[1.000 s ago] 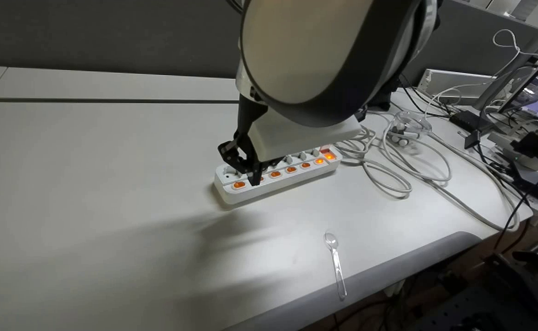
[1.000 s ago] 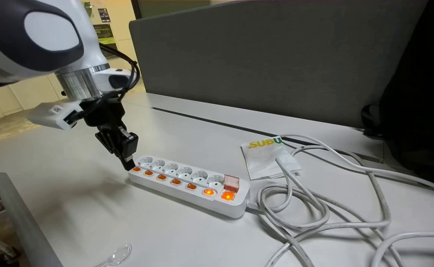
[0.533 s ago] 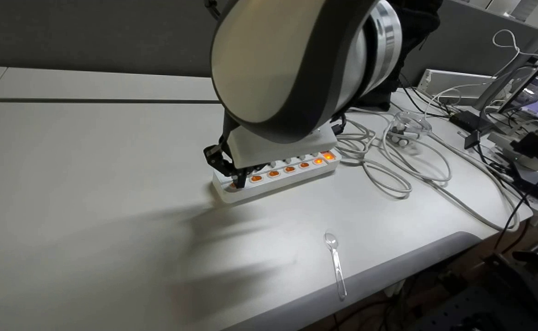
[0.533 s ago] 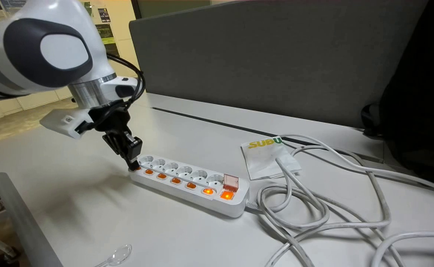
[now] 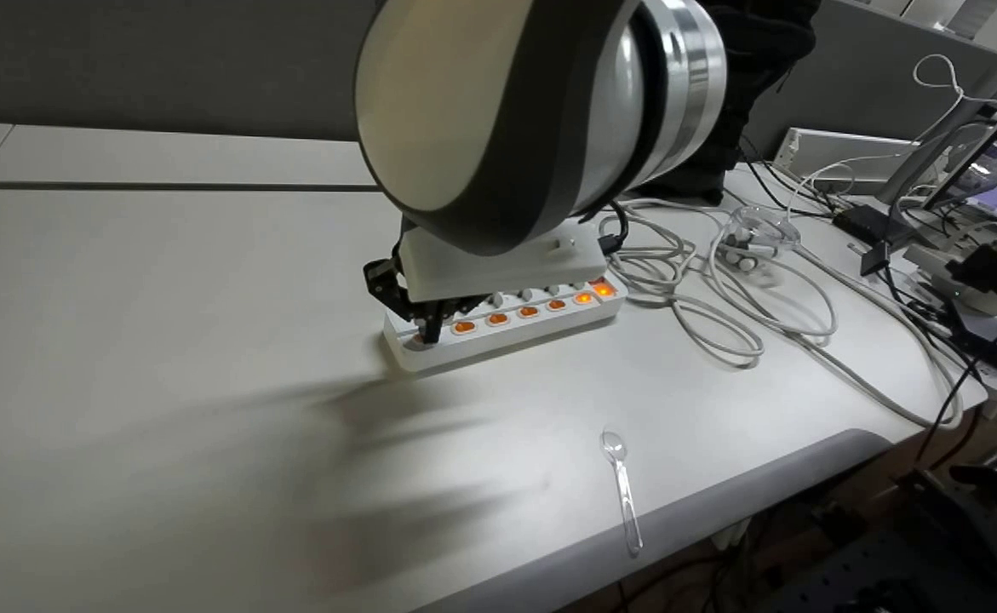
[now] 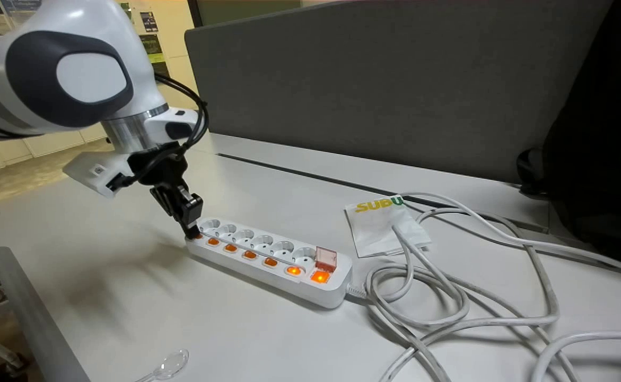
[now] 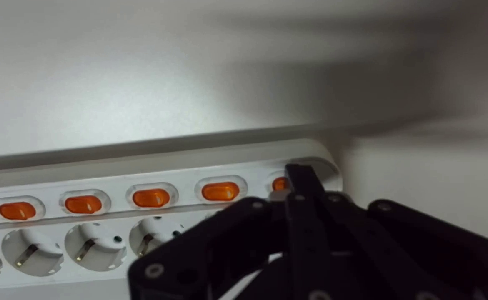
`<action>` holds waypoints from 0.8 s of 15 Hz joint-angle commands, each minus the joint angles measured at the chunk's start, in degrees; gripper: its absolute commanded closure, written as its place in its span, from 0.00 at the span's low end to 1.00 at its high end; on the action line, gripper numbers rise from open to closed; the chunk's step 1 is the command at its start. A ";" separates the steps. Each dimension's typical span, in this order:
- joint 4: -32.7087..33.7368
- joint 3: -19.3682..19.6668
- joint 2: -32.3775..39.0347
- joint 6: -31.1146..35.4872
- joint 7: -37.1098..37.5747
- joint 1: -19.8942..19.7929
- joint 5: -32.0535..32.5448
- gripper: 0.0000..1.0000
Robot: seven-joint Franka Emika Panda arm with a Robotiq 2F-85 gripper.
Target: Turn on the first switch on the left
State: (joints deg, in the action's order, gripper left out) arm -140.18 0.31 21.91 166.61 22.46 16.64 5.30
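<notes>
A white power strip (image 5: 507,338) lies on the desk, and it also shows in an exterior view (image 6: 257,271) and the wrist view (image 7: 143,166). It carries a row of orange rocker switches beside round sockets. The sixth switch (image 6: 294,270) and the square main switch (image 6: 320,276) glow; the others look unlit. The end switch, leftmost in both exterior views, shows partly (image 6: 199,236) and in the wrist view (image 7: 280,183). My gripper (image 7: 304,175) is shut and empty, its tip over that switch and hiding part of it. It also shows in both exterior views (image 5: 432,334) (image 6: 192,232). I cannot tell whether the tip presses.
White cables (image 6: 501,322) coil by the strip's far end. A napkin (image 6: 387,233) lies behind them. A clear plastic spoon (image 5: 624,494) lies near the desk's front edge (image 5: 719,485). A grey partition (image 6: 395,90) stands behind the desk, with a black bag (image 6: 602,159) beside it.
The gripper has moved from beside the end switch, leftward in an exterior view, down onto it. The strip has shifted slightly. The same two lights glow throughout.
</notes>
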 commanded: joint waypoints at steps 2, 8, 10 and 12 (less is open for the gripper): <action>0.80 0.16 0.52 1.17 0.12 1.30 -2.13 1.00; 0.82 0.38 0.99 1.14 0.32 1.64 -3.60 1.00; 0.78 0.39 0.99 1.14 0.44 1.56 -4.16 1.00; 0.73 0.31 1.05 1.09 0.47 1.43 -4.68 1.00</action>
State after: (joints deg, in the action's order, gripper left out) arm -140.17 0.29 22.06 167.64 22.45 17.75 1.91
